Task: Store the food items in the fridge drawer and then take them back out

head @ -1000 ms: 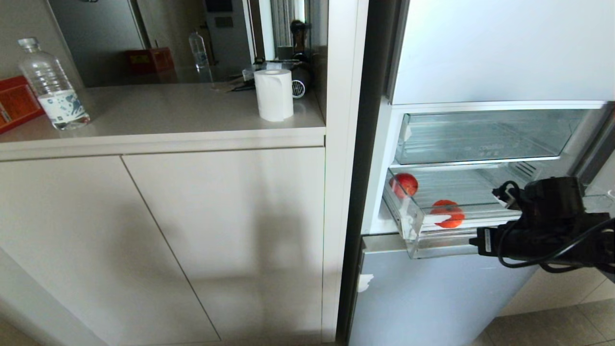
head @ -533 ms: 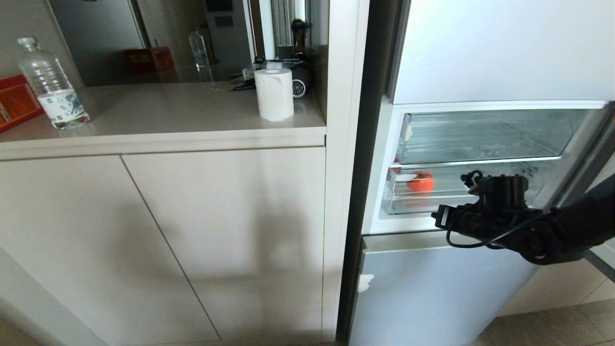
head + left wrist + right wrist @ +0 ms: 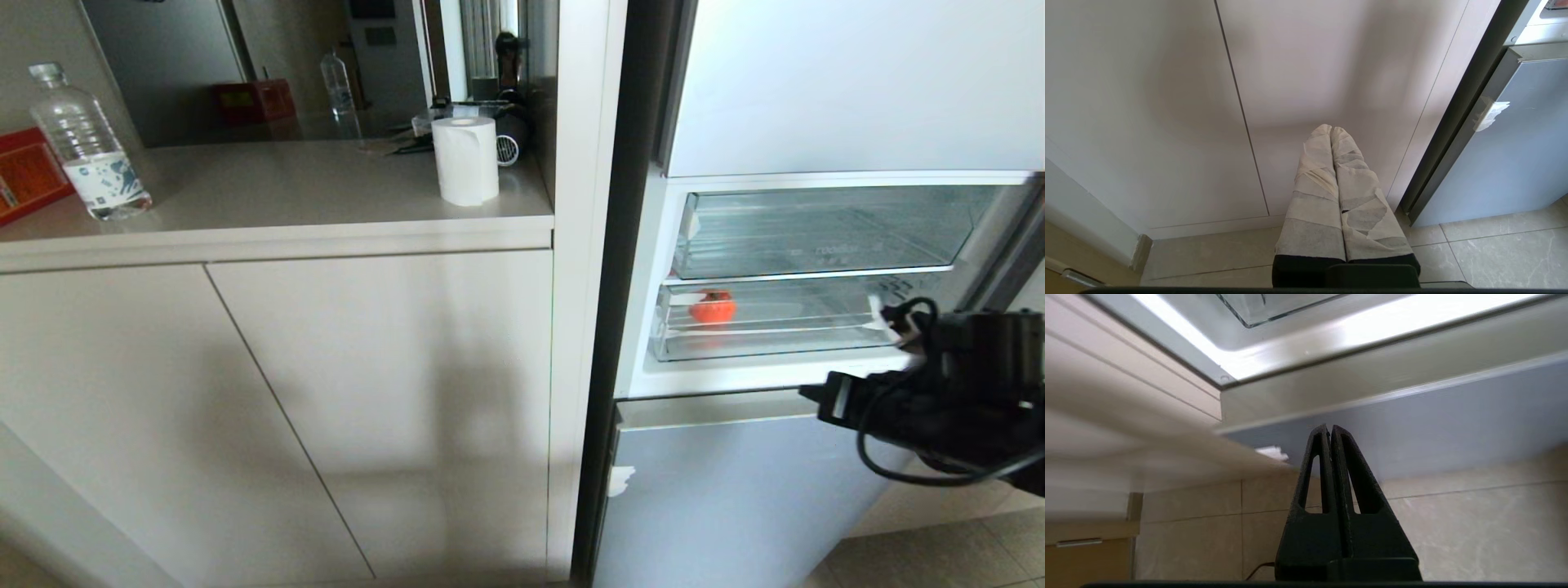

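The fridge drawer point(image 3: 784, 346) is pushed into the open fridge compartment. One small round red fruit point(image 3: 713, 308) shows through its clear front, towards the left end. My right arm point(image 3: 947, 384) hangs in front of the drawer's right end, a little below its lip. In the right wrist view my right gripper point(image 3: 1329, 428) is shut and empty, pointing at the blue lower door panel point(image 3: 1433, 416). My left gripper point(image 3: 1331, 130), its fingers wrapped in pale tape, is shut and empty, parked low in front of the cabinet doors.
A clear flat-fronted bin point(image 3: 816, 233) sits above the drawer. The counter to the left carries a water bottle point(image 3: 88, 147), a paper roll point(image 3: 465, 161) and a red box point(image 3: 24, 175). The blue lower door panel point(image 3: 735, 490) and tiled floor point(image 3: 939, 555) lie below my right arm.
The drawer stood pulled out with two red fruits showing; my right arm pushed it in, then drew back to the right and down. Only one fruit shows now.
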### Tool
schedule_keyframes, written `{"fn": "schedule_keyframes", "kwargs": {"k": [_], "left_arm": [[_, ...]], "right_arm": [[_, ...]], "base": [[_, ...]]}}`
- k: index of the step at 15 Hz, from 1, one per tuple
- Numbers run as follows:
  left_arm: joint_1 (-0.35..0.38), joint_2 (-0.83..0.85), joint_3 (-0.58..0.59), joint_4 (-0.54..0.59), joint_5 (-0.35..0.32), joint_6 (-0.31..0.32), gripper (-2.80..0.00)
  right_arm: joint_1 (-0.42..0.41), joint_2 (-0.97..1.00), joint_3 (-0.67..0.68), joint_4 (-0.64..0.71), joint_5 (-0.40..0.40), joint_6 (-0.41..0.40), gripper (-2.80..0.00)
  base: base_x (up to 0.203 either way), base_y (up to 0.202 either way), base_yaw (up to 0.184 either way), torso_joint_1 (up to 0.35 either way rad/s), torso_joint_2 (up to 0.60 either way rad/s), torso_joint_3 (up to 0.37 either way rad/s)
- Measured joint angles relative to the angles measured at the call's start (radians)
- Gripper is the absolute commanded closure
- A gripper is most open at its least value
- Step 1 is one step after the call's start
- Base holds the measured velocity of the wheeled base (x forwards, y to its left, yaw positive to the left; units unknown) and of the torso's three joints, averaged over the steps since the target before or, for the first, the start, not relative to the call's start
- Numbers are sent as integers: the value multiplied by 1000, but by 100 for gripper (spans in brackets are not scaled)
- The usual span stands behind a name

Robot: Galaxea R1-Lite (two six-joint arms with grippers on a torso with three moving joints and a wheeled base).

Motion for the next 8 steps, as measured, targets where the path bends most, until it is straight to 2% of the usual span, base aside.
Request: {"fn": "schedule_keyframes", "kwargs": {"k": [2, 4, 7, 8], "left_arm": [[0, 0, 0, 0, 0, 0, 0], [0, 0, 0, 0, 0, 0, 0], [0, 0, 0, 0, 0, 0, 0], [0, 0, 0, 0, 0, 0, 0]], "right_arm": [[-115, -211, 109, 43, 4, -34, 0], [-365, -394, 197, 71, 16, -85, 0], [-744, -560, 300, 92, 50, -172, 0], [-846, -594, 322, 94, 66, -196, 0]], "base": [[0, 0, 0, 0, 0, 0], [0, 0, 0, 0, 0, 0], [0, 0, 0, 0, 0, 0], [0, 0, 0, 0, 0, 0]]}}
